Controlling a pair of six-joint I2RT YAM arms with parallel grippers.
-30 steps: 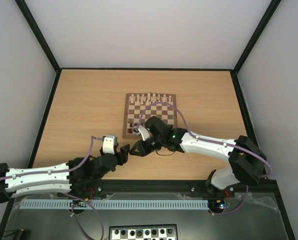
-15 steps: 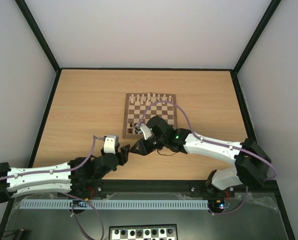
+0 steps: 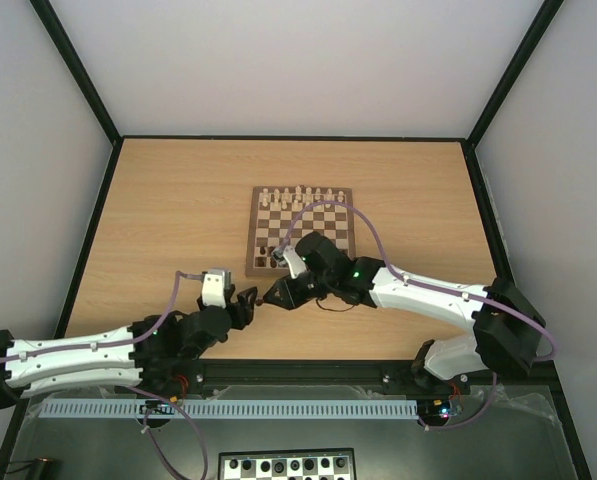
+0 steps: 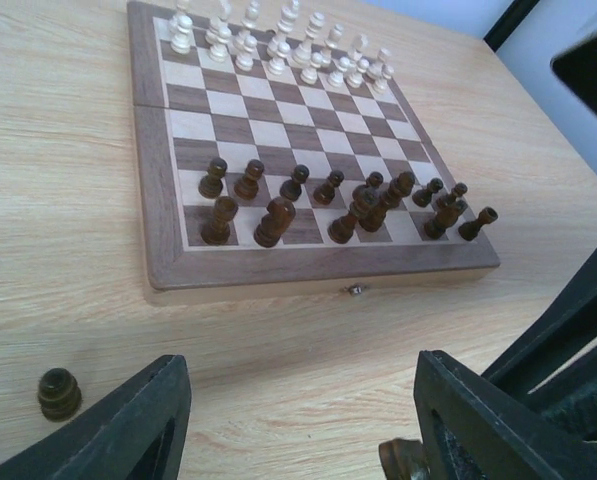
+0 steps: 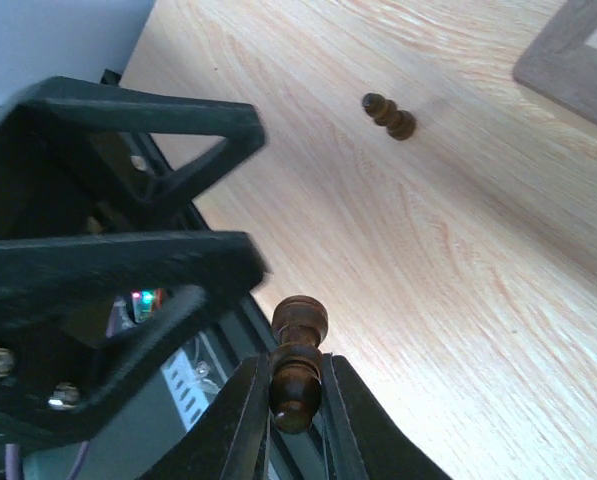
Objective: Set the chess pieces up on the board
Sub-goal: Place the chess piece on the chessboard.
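the left arm reaches low from the near left toward the middle of the table's near edge. the left gripper points right with its fingers spread wide. the right arm stretches leftward from its base, wrist bent down. the right gripper is pinched on a piece. the two grippers face each other, tips close together.

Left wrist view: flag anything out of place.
One dark chess piece sits on the bare table, off the board, apart from the rest. Dark pieces on the board's near rows bunch unevenly toward the right.
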